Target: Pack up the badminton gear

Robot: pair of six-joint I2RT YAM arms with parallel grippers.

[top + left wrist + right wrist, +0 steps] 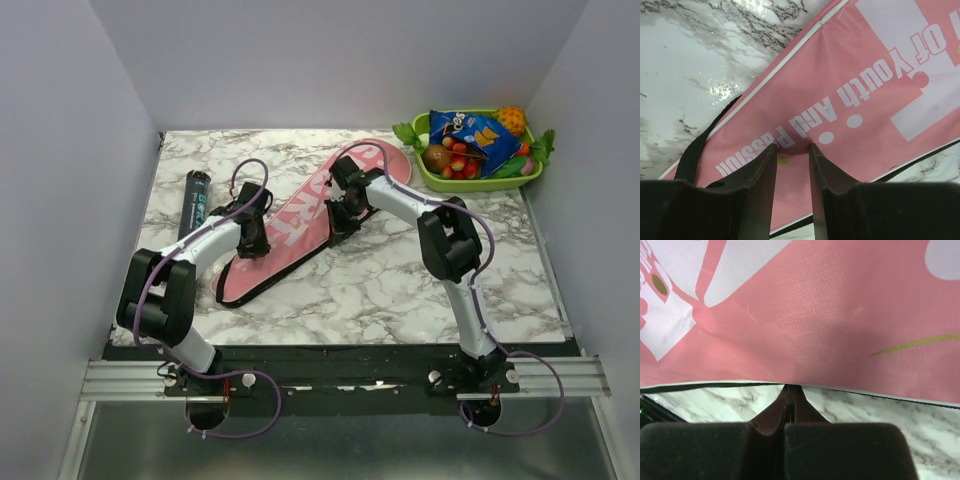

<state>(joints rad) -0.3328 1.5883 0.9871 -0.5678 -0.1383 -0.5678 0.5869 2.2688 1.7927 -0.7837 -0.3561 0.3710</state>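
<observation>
The long pink racket bag (305, 205) with white lettering lies diagonally across the marble table. My left gripper (252, 238) stands over its lower part. In the left wrist view that gripper (792, 146) has its jaws apart, tips pressing on the bag's fabric (865, 75), which puckers slightly between them. The black strap (695, 155) runs along the bag's edge. My right gripper (343, 218) is at the bag's near right edge. In the right wrist view it (791, 386) is shut, its tips meeting the black-piped seam of the bag (815, 315). A dark blue-labelled tube (195, 200) lies left of the bag.
A green tray (480, 185) of fruit and snack packets sits at the back right corner. Grey walls enclose the table on the left, back and right. Purple cables loop from both arms over the bag.
</observation>
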